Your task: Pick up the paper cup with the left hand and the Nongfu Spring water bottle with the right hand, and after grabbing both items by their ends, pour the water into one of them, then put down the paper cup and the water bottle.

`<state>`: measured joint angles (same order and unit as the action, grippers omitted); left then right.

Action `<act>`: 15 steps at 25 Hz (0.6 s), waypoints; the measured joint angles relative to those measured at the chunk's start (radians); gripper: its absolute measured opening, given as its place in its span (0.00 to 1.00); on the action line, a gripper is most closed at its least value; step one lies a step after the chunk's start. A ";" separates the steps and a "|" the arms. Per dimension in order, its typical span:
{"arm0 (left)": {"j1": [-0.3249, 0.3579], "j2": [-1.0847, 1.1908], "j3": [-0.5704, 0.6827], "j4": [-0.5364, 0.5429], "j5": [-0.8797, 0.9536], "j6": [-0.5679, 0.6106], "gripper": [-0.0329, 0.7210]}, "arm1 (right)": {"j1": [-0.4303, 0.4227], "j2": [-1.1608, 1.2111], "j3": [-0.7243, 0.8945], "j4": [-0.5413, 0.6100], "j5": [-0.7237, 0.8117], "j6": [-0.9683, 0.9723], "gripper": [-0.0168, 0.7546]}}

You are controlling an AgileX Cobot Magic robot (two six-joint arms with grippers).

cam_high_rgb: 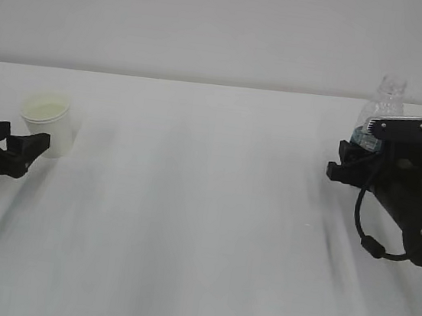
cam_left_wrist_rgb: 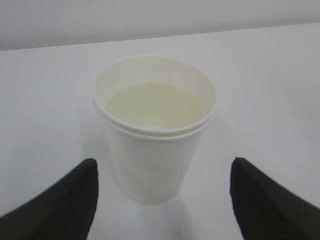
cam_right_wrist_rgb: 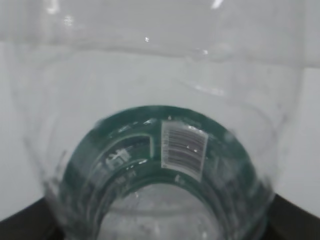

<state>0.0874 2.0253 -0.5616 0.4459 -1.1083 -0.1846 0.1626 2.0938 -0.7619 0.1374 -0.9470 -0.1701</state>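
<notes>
From my station I judged the job near its end or at its very start: the cup (cam_high_rgb: 48, 120) stood upright on the table (cam_high_rgb: 202, 226) at far left, with pale yellowish water (cam_left_wrist_rgb: 152, 106) already in it, and the bottle (cam_high_rgb: 379, 109) was upright at the right gripper at far right, still being lowered to the table as I took it, looking nearly empty. The left gripper (cam_left_wrist_rgb: 162, 197) had its jaws wide, one finger on each side of the cup's lower part and neither touching it, so it gripped nothing. The right gripper (cam_high_rgb: 358, 162) sat tight against the bottle; in the wrist view the clear bottle body filled the frame and only dark corners of the fingers showed, so I could not tell whether the jaws pressed the bottle or merely flanked it. With liquid in the cup, I took the pouring as done and the putting-down as the step in hand. The next move, as I read it, called for lowering the bottle to the table and opening the right gripper, then backing each arm straight away from its item, slowly on the left so a finger would not clip the cup and slop the water.
</notes>
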 joint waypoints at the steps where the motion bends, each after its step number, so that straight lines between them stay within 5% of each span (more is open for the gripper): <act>1: 0.000 0.000 0.000 0.000 0.000 0.000 0.82 | 0.000 0.008 0.000 0.000 -0.003 0.000 0.65; 15: 0.000 0.000 0.000 0.004 0.000 0.000 0.82 | 0.000 0.024 0.000 0.000 -0.011 0.012 0.65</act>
<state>0.0874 2.0253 -0.5616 0.4494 -1.1083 -0.1846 0.1626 2.1179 -0.7619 0.1374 -0.9576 -0.1583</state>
